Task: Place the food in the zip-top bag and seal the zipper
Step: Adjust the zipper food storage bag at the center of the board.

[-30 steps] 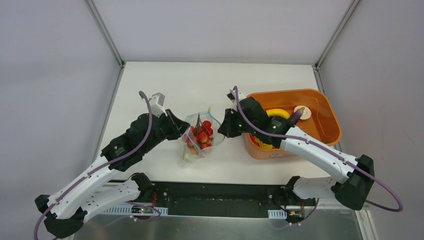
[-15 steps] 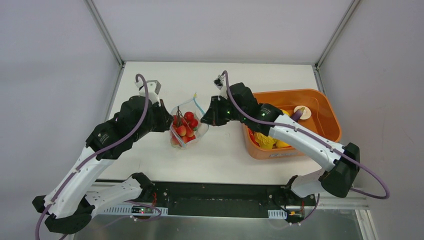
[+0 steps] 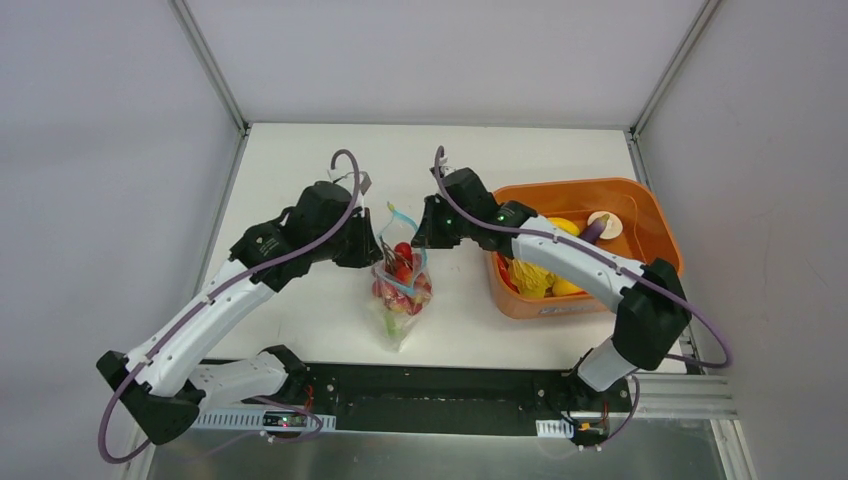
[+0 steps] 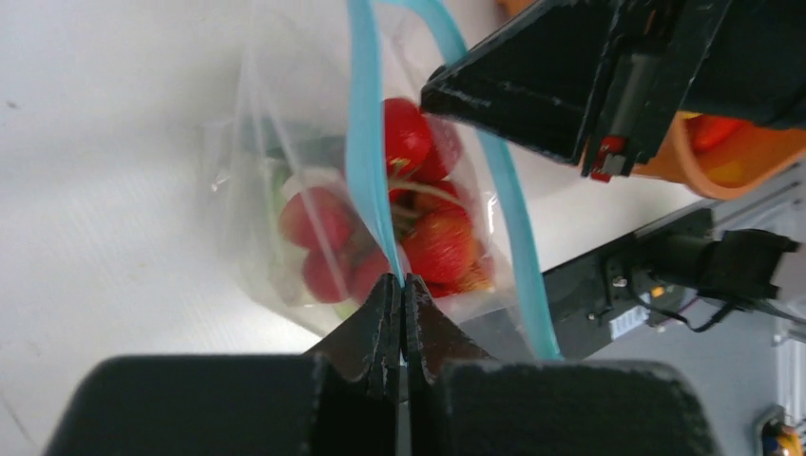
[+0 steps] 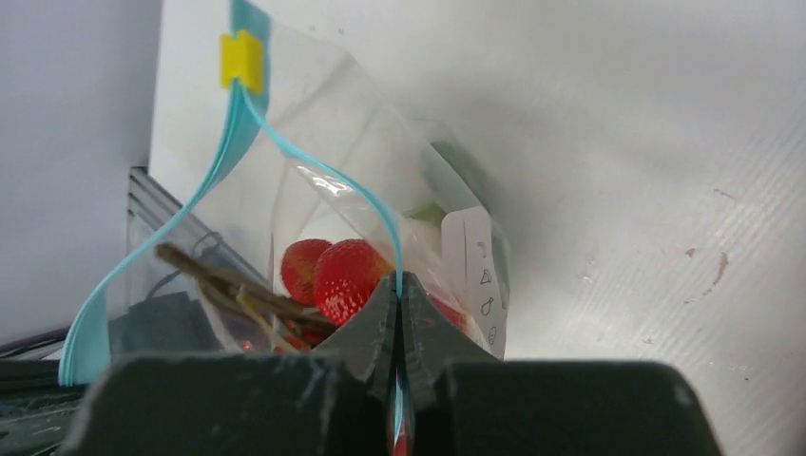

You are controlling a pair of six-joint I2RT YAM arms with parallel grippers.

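Left gripper (image 4: pixel 399 285): fingers pressed fully together, pinching one side of the zipper (image 4: pixel 361 142) of the zip-top bag (image 3: pixel 400 300). No gap shows between the fingertips in the left wrist view.

Right gripper (image 5: pixel 397 285): also fully closed, nipping the other side of the blue strip. A yellow slider tab (image 5: pixel 240 62) sits on the strip beyond my fingertips.

Position, referenced to the orange tub (image 3: pixel 570 185):
- Bag sits to the left of the tub, apart from it.
- Right gripper lies between the tub and the bag.
- Left gripper is on the side of the bag away from the tub.

Bag mouth: the two blue sides are spread apart between my grips, so it is not sealed. I cannot tell whether the bag's bottom touches the table (image 3: pixel 300 160).

Contents: red food (image 3: pixel 403 270) with brown stems inside the bag, and a white label (image 5: pixel 480 275) on its wall. Inside the tub are yellow pieces (image 3: pixel 530 275), a mushroom (image 3: pixel 603 222) and a purple eggplant (image 3: pixel 592 232).
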